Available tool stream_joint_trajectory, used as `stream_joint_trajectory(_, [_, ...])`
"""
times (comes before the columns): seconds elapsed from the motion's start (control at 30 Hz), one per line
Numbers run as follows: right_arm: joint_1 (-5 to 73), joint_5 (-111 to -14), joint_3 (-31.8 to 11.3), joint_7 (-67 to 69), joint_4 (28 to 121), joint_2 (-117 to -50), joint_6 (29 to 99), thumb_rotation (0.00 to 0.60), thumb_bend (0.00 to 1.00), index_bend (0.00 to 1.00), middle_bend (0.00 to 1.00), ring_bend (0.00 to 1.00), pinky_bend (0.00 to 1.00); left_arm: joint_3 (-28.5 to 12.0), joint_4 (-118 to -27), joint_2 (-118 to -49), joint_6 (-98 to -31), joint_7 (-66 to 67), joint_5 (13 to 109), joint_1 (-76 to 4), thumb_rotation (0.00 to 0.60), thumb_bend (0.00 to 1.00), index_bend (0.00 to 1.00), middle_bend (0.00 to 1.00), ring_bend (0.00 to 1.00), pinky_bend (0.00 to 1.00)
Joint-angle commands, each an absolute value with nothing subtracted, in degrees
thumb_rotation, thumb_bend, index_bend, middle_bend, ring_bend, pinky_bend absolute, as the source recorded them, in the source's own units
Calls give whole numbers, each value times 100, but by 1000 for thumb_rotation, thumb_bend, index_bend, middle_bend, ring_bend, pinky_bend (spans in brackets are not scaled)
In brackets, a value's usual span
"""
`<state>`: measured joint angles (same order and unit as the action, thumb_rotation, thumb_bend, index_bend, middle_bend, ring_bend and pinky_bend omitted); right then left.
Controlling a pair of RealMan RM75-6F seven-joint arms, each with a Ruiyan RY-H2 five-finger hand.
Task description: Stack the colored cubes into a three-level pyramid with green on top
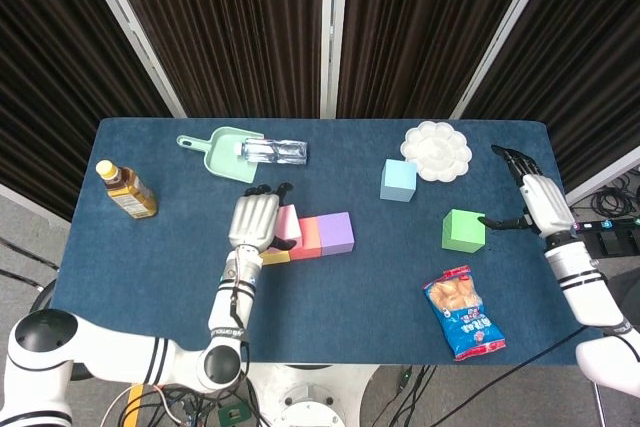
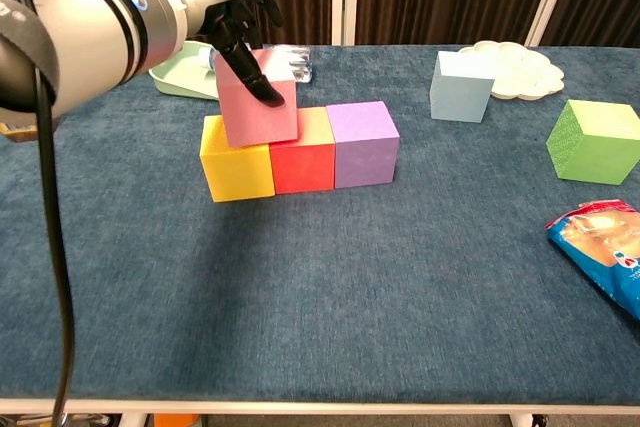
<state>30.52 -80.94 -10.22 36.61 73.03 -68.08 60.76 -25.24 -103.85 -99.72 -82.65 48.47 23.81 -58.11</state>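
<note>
Chest view shows the left hand [image 2: 225, 17] holding a pink cube [image 2: 258, 99], fingers [image 2: 245, 72] wrapped over its front face, the cube tilted slightly on the seam between the yellow cube [image 2: 236, 159] and red cube [image 2: 303, 152]; it seems to touch both, though the contact is hard to see. A purple cube [image 2: 363, 143] ends that row. The green cube [image 2: 594, 141] sits well apart on the desk [image 2: 330, 287], just beside the right hand [image 1: 537, 197], whose fingers are spread and hold nothing. A light blue cube [image 2: 460, 86] stands near a white plate [image 2: 512, 67].
</note>
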Motion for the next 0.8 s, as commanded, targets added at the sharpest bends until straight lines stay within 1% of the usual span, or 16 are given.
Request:
stream_joint_trajectory(0.03, [3058, -8111, -999, 3622, 7333, -6780, 6040, 600, 0, 0, 87, 0, 0, -2528, -10396, -9969, -8261, 4840, 2367, -5804, 600, 124, 188, 508, 191, 190])
stream_joint_trajectory(0.8, [3077, -8076, -975, 3463, 7330, -6810, 5953, 600, 0, 0, 99, 0, 0, -2469, -10319, -9977, -8066, 4726, 2390, -5775, 600, 125, 188, 505, 192, 193])
